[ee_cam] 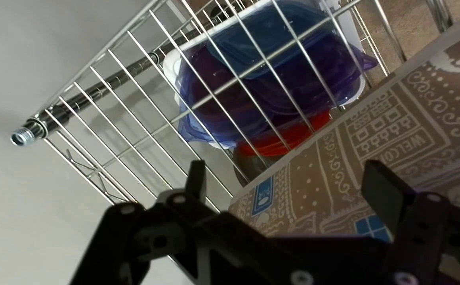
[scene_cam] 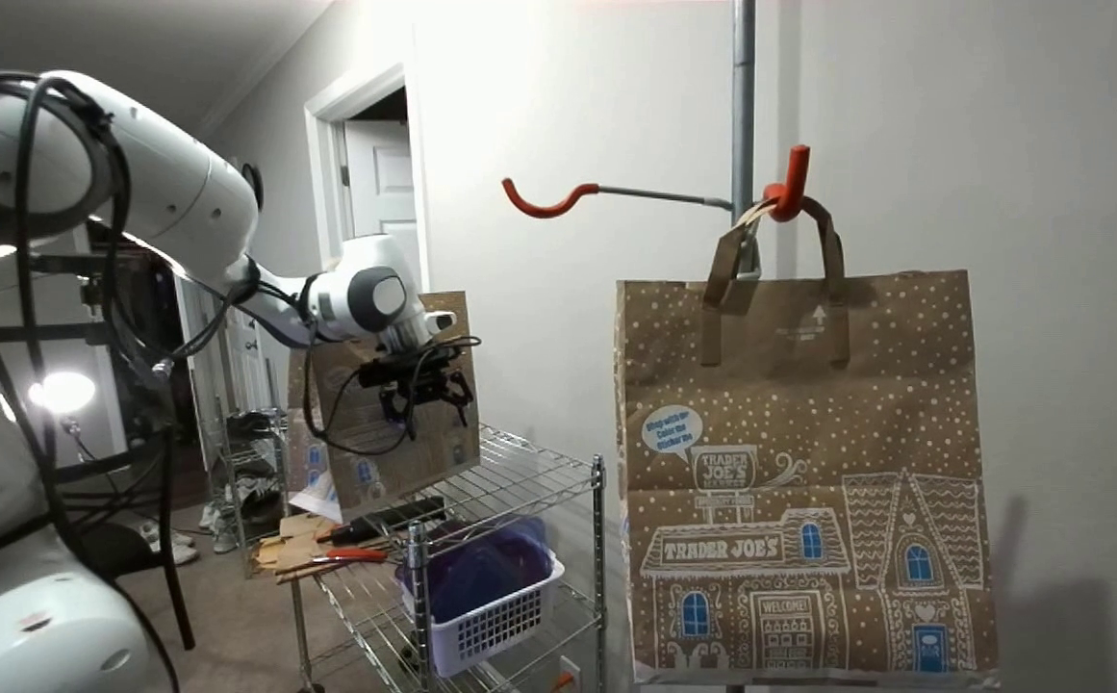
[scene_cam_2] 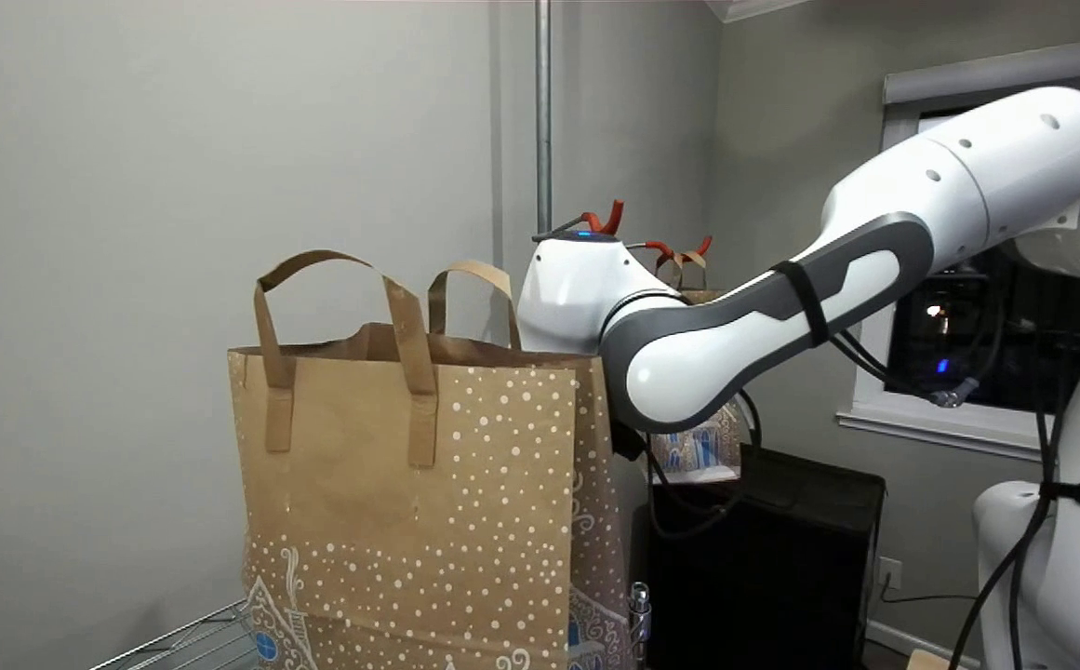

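Gripper point(ee_cam: 288, 180) has fingers point(ee_cam: 387, 194) spread wide near a paper bag point(ee_cam: 372, 142); wire shelf point(scene_cam: 529, 474) screens the basket point(scene_cam: 493, 633) below.

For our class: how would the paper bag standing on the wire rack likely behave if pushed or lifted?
The paper bag would probably dent, since its paper looks thin. Standing tall, it may tip. Its strip-like handles should likely flex; its lower inside is hidden, so weight is uncertain.

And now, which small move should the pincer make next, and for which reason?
I would probably raise the pincer a little: it looks open with nothing visibly gripped, and it hangs beside the standing paper bag, lower than the bag's upright handles.
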You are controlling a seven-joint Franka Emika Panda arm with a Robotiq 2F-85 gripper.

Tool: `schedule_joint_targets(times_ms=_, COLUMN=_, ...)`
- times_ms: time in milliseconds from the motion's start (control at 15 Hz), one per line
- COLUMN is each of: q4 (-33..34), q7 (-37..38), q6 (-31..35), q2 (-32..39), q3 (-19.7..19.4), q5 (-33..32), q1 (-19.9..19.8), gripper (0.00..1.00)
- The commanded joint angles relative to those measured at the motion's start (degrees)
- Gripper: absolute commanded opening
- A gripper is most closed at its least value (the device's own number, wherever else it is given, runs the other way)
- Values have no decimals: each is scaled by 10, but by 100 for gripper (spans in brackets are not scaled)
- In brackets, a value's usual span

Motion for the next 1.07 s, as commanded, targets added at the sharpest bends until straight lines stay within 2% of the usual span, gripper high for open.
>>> schedule_joint_targets(times_ms=0, q4=28, q7=-30, q6=6, q2=29, q3=8, q5=21, q1=-4, gripper=100)
schedule_joint_targets(times_ms=1000, q4=116, q7=-14, q6=33, q2=117, q3=36, q5=44, q1=-6, gripper=100)
